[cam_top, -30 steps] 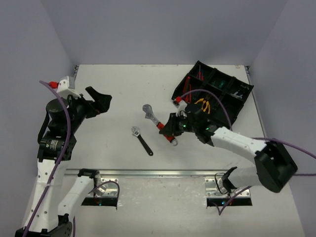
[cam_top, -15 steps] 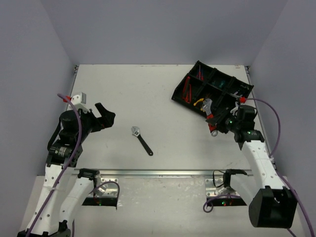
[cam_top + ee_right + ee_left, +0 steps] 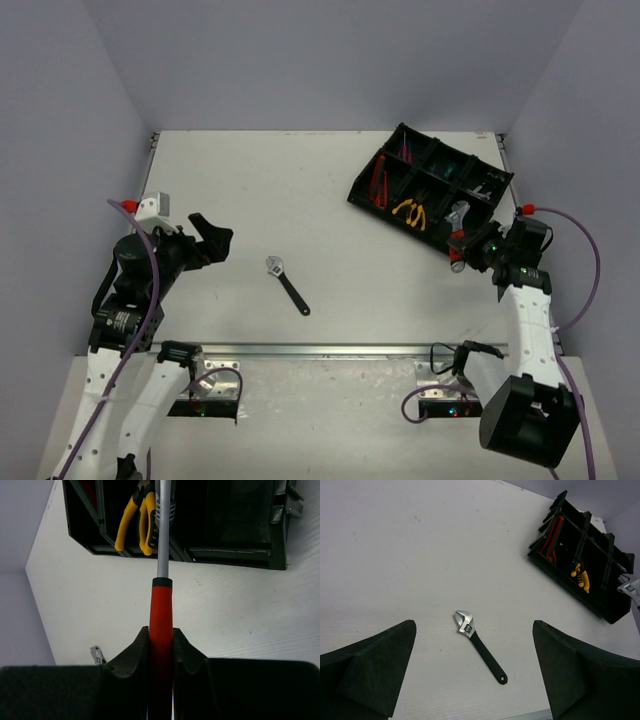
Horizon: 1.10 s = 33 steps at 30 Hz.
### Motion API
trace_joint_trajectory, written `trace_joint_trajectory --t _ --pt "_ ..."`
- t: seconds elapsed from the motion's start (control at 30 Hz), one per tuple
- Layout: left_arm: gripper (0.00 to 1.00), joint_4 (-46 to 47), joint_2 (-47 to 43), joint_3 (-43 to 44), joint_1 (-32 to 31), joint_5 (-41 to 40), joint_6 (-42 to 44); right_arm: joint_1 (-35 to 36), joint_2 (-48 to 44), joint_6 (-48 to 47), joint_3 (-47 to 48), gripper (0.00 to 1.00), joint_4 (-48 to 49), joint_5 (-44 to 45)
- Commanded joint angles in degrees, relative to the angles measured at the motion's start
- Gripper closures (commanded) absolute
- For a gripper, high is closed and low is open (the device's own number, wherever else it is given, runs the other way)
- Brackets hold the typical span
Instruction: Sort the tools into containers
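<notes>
- White tabletop (image 3: 280,180) between pale grey walls, carrying one stray tool and a tray.
- Nearest, the right gripper (image 3: 161,639): clamped on the red grip of a red-handled wrench (image 3: 161,610), pads pinching both sides.
- Ahead of those pads: silver shank reaching straight out over the near wall of the black organiser tray (image 3: 230,555), head out of the wrist view.
- Just left of the shank, farther on: yellow pliers (image 3: 134,517) lying in a compartment.
- Step in hand, by the look of it: delivering this wrench to a compartment. Next calls for lowering it past the wall, then releasing.
- Across the table, the left gripper (image 3: 212,232): spread wide, holding and touching nothing.
- Below and ahead of its fingers: black-handled adjustable wrench (image 3: 480,647) flat on the table, handle nearer, head farther.
- Probably that side's next pick; calls for descending and closing across the handle.
</notes>
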Motion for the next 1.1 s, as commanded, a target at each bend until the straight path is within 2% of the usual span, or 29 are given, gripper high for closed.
trace_joint_trajectory --t 0.0,0.33,0.63,0.87,1.07 --pt "0.00 2.9 0.3 -0.3 -0.6 0.4 -0.1 -0.6 1.8 -2.6 4.7 1.00 9.5 -2.1" --pt "0.00 3.0 0.3 -0.4 -0.7 0.6 -0.1 -2.5 8.9 -3.4 5.1 1.00 13.1 -1.1" --pt "0.00 3.2 0.2 -0.4 -0.7 1.1 0.0 -3.6 18.6 -6.7 6.2 1.00 14.7 -6.2" --pt "0.00 3.1 0.3 -0.4 -0.7 1.2 0.0 -3.6 21.1 -6.5 4.3 1.00 16.3 -2.3" --pt "0.00 3.1 0.2 -0.5 -0.7 1.2 0.0 -3.6 24.9 -7.0 3.8 0.93 16.1 0.1"
